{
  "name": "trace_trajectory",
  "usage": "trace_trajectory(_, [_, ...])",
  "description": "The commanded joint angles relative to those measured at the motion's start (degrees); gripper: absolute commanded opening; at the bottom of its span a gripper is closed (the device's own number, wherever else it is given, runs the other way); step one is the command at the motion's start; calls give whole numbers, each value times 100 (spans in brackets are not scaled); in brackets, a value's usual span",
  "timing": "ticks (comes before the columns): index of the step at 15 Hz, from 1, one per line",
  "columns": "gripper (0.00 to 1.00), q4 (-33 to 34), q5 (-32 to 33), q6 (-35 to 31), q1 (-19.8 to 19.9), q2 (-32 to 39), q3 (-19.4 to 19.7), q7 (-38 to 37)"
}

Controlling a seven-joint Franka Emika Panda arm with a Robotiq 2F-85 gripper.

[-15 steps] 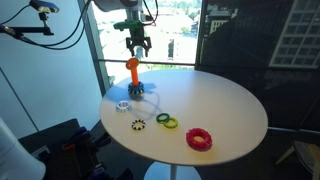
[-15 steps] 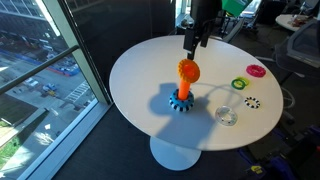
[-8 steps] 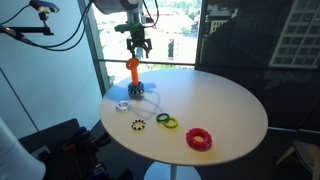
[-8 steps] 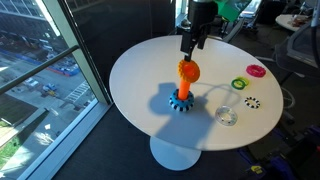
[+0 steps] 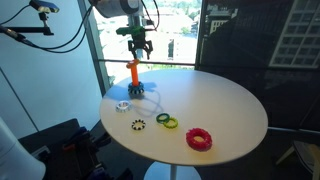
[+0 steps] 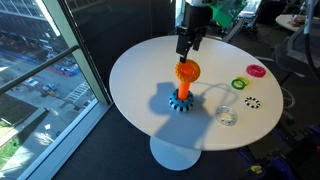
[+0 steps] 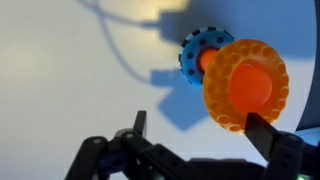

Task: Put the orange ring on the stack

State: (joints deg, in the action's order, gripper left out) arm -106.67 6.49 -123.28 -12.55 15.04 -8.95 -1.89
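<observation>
Across the round white table (image 5: pixel 230 110) everything is lying within my reach. My pincer (image 6: pixel 190 47) is hovering above and to one side of the stack (image 6: pixel 181 100), released and grasping nothing; in the wrist view its jaws are standing wide apart with bare table and part of the orange ring between them. I am judging that I am hanging off to one side of the peg because the wrist view shows it away from the middle of my jaws. The orange ring (image 7: pixel 245 85) is sitting around the top of the peg, high above the teal toothed base, so it seems to be threaded but not slid down. Well apart from the stack, the red ring (image 5: pixel 199 139), the green ring, the yellow ring (image 5: pixel 167 121), a pale toothed ring (image 5: pixel 138 125) and the small pale blue ring (image 5: pixel 122 105) are lying flat and loose, presumably waiting their turn. I am finding no brand, label or readable writing on any of them.
</observation>
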Motion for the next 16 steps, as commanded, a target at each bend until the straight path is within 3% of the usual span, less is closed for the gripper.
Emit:
trace_trajectory(1, [100,-39,52,-136,-1,35,4,-52])
trace_trajectory(9, [100,-70,-21,-156,37,-91,5,1])
trace_trajectory(16, [100,-114,102,246,50,-353,92,-178])
